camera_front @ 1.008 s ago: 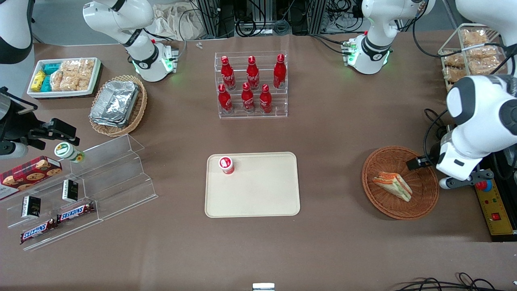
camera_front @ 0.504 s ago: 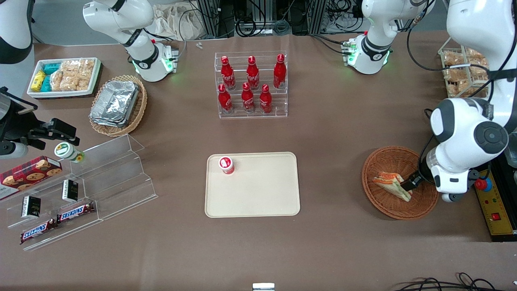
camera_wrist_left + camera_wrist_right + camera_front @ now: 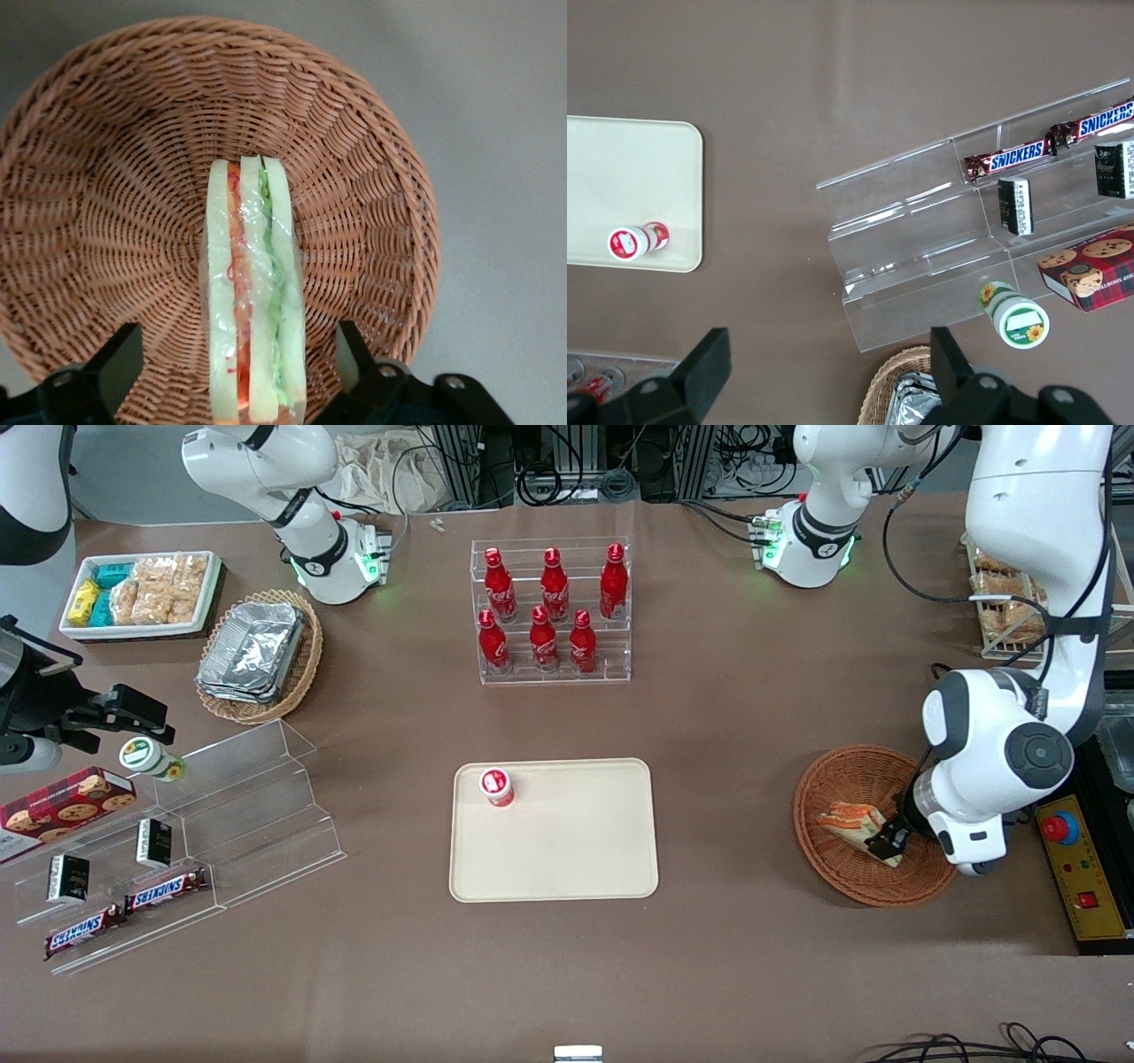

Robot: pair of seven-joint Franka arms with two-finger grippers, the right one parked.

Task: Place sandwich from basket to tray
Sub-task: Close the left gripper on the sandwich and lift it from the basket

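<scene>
One sandwich (image 3: 848,820) is what you're dealing with, lying in the basket (image 3: 837,775) toward the working arm's end of the surface (image 3: 753,708). Front view: your gripper (image 3: 886,841) is still above the basket, over the sandwich's end nearer the camera, with the white wrist above it. The tray (image 3: 576,850) sits mid-surface, well apart from the basket, bare except for a small red bottle (image 3: 497,786) standing in a corner farther from the camera. Farther from the camera than the tray, a clear rack (image 3: 551,673) holds six red bottles. Toward the parked arm's end you have a clear stepped shelf (image 3: 248,815) with two Snickers bars (image 3: 124,908).

Left wrist view: the sandwich (image 3: 252,292) lies on edge on the basket (image 3: 115,177) floor, filling layers up, clear wrap over it. Your fingers (image 3: 113,365) are apart, still above the wedge's near end; not clamped on it. The gripper (image 3: 235,367) is centred over that end.

Right wrist view: a tray (image 3: 620,168) corner with the red bottle (image 3: 636,240) on it, and the shelf (image 3: 921,266) with the Snickers bars (image 3: 1010,159).
</scene>
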